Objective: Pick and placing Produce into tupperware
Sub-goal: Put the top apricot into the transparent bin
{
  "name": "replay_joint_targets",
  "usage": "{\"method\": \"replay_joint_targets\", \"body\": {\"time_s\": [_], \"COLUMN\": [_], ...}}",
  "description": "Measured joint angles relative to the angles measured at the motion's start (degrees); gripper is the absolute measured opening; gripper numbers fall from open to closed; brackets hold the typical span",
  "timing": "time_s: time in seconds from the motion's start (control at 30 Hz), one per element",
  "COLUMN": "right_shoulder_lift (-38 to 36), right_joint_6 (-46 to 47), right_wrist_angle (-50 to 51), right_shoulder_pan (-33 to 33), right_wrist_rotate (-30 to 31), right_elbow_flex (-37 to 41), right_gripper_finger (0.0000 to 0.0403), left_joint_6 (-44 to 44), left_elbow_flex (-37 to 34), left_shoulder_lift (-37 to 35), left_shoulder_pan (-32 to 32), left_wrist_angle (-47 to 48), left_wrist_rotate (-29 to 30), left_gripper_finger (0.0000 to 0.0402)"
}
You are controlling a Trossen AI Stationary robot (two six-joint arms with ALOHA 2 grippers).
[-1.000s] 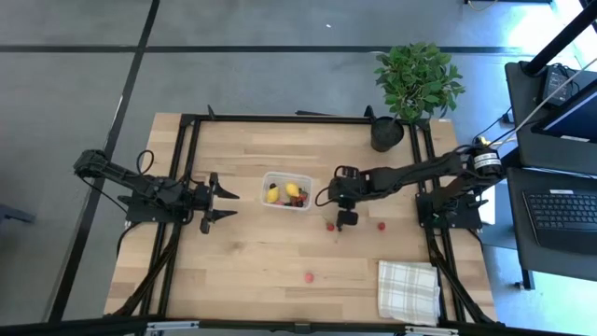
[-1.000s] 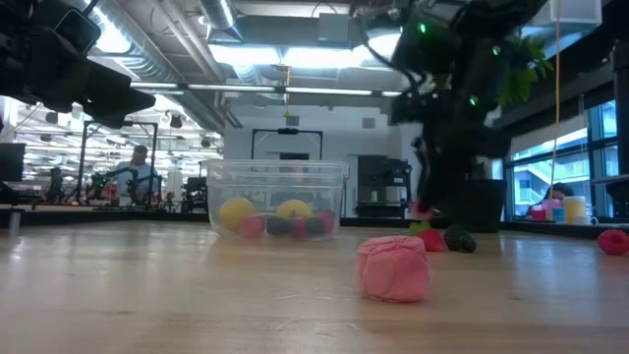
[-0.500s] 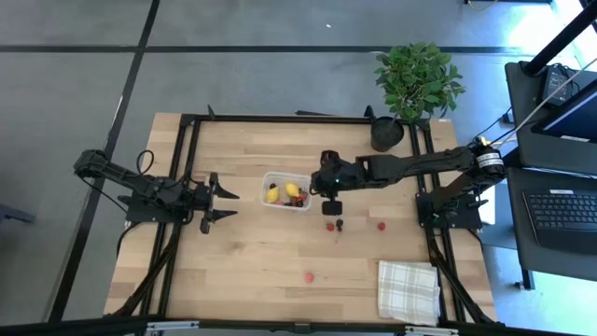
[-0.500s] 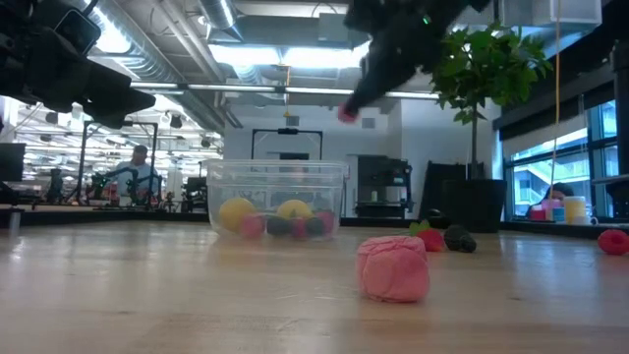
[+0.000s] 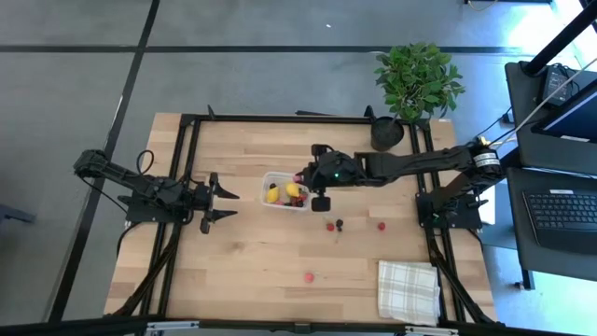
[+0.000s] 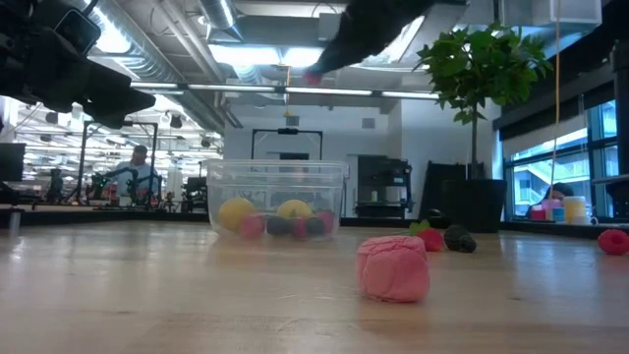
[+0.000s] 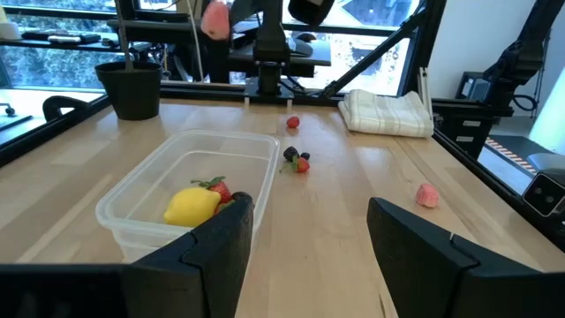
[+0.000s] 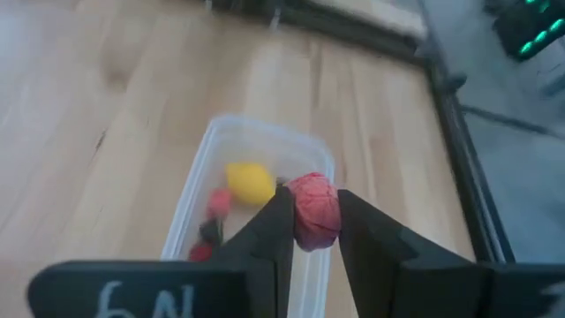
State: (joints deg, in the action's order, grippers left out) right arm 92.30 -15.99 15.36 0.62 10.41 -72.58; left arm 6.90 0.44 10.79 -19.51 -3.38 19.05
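The tupperware is a clear tub at the table's middle, holding two yellow lemon-shaped pieces and some red and dark berries. My right gripper hangs high over the tub's right end, shut on a pink ball of produce. More produce lies loose on the wood: a red piece, a dark piece, another red one and a pink one. My left gripper waits open to the tub's left, nothing between its fingers. My right gripper pinches the pink ball by its two sides between the two fingertips. The fingers slant downward toward the table's left. The ball is lifted clear, well above the tub's rim.
A potted plant stands at the far right corner and a checked cloth lies at the near right. Black frame rails run along the table's sides. Bare wood lies near the front edge.
My right gripper has risen from the tabletop beside the red and dark pieces and gone toward the table's left, over the tub. It has tipped from pointing down to a slant. The pink ball went up with it, clear of the table.
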Motion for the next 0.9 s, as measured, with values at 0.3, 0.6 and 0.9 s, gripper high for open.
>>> {"method": "replay_joint_targets", "body": {"time_s": [0.3, 0.6, 0.9], "right_shoulder_lift": [4.26, 9.71, 15.78], "right_joint_6": [-0.72, -0.58, 0.72], "right_wrist_angle": [-10.25, -14.4, -14.76], "right_shoulder_pan": [0.0, -0.25, -1.32], "right_wrist_rotate": [-6.03, -6.12, -6.09], "right_elbow_flex": [-0.01, -0.01, 0.01], "right_gripper_finger": [0.0084, 0.0084, 0.0084], "left_joint_6": [-0.01, -0.02, -0.02], "left_elbow_flex": [0.01, 0.01, 0.01], "left_shoulder_lift": [0.07, 0.07, 0.07], "left_shoulder_pan": [0.0, 0.0, -0.02], "left_wrist_angle": [-0.01, 0.02, 0.02], "left_wrist_rotate": [-0.02, -0.19, -0.24], "left_gripper_finger": [0.0218, 0.0218, 0.0218]}}
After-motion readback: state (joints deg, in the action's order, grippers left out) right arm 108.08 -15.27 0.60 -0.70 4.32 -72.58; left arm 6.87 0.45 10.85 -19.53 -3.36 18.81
